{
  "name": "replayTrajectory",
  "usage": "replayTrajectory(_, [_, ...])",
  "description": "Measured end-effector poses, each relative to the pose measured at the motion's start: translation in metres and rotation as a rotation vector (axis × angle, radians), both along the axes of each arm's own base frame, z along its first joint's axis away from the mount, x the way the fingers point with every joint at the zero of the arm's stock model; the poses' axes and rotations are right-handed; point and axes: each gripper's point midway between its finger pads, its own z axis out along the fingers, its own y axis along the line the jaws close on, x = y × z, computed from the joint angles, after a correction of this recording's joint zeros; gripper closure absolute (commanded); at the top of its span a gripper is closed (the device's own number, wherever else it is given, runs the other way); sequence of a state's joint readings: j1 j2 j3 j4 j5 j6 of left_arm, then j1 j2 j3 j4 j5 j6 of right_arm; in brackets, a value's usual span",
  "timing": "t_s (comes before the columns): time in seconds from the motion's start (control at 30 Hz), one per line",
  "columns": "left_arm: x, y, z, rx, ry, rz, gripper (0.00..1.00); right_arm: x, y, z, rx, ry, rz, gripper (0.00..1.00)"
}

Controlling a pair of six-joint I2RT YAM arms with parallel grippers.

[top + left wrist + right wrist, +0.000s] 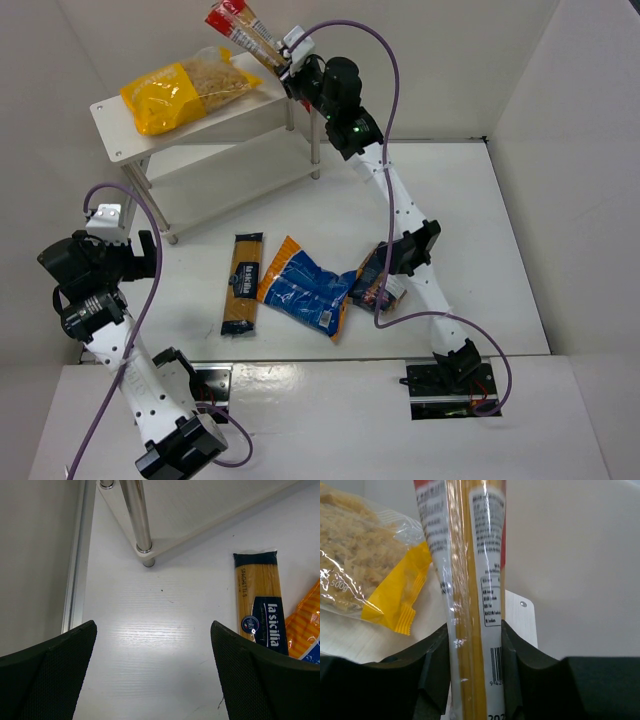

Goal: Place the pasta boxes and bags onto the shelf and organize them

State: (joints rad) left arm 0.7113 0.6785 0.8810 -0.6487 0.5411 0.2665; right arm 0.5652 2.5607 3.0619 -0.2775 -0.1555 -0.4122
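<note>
On the left, the left end effector (152,630) hangs over the white tabletop (480,250) just off the rack's front leg, its black fingers spread wide with nothing between them. To the right of it, three packs lie flat in a rough row on the tabletop; the narrow black-and-yellow spaghetti pack (242,283) is on the left, the crinkly blue bag (305,290) is in the middle touching it, and the small dark navy pack (375,280) is on the right, partly hidden under the right arm. Further back stands the small white two-tier shelf with thin silver legs (230,175); the big yellow-and-clear macaroni bag (190,90) lies on its top board, toward the left and middle. Furthest out, at the right end of that top board, the right end effector (475,630) is clamped narrow on the long red-and-clear spaghetti bag (240,30); the bag sticks up tilted, next to the macaroni bag; can't tell if it touches the board.
</note>
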Motion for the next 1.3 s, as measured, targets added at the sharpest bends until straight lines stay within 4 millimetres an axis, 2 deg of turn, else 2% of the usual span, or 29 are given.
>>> replayTrajectory(0.03, [0.0,0.0,0.0,0.0,0.001,0.0,0.0,0.001,0.0,0.001,0.002,-0.005,-0.002,0.51])
replayTrajectory(0.07, [0.0,0.0,0.0,-0.001,0.001,0.0,0.0,0.001,0.0,0.003,0.008,-0.018,-0.003,0.43])
replayTrajectory(0.17, [0.0,0.0,0.0,-0.001,0.002,0.0,0.0,0.001,0.0,0.015,0.035,-0.063,-0.008,0.27])
replayTrajectory(0.27, [0.0,0.0,0.0,-0.001,0.002,0.0,0.0,-0.003,-0.001,0.028,0.06,-0.106,-0.009,0.19])
replayTrajectory(0.43, [0.0,0.0,0.0,-0.001,0.002,0.0,0.0,-0.007,-0.003,0.042,0.086,-0.146,-0.007,0.11])
replayTrajectory(0.73, [0.0,0.0,0.0,-0.001,0.001,0.0,0.0,-0.006,-0.007,0.037,0.071,-0.107,-0.032,0.05])
replayTrajectory(0.8, [0.0,0.0,0.0,-0.001,0.001,0.0,0.0,-0.009,-0.01,0.035,0.06,-0.067,-0.04,0.05])
replayTrajectory(0.87, [-0.001,0.0,0.0,0.0,0.0,0.0,0.0,-0.016,-0.018,0.041,0.062,-0.034,-0.052,0.05])
replayTrajectory(0.93, [-0.001,-0.001,0.001,0.003,-0.003,0.0,0.0,-0.028,-0.029,0.057,0.071,-0.017,-0.064,0.05])
replayTrajectory(1.03, [-0.002,-0.002,0.003,0.009,-0.012,-0.001,0.0,-0.056,-0.051,0.095,0.107,-0.02,-0.081,0.05])
replayTrajectory(1.23, [-0.004,-0.006,0.008,0.019,-0.033,-0.013,0.0,-0.135,-0.104,0.181,0.216,-0.071,-0.087,0.05])
replayTrajectory(1.3, [-0.004,-0.007,0.009,0.021,-0.037,-0.015,0.0,-0.158,-0.12,0.199,0.242,-0.075,-0.091,0.04])
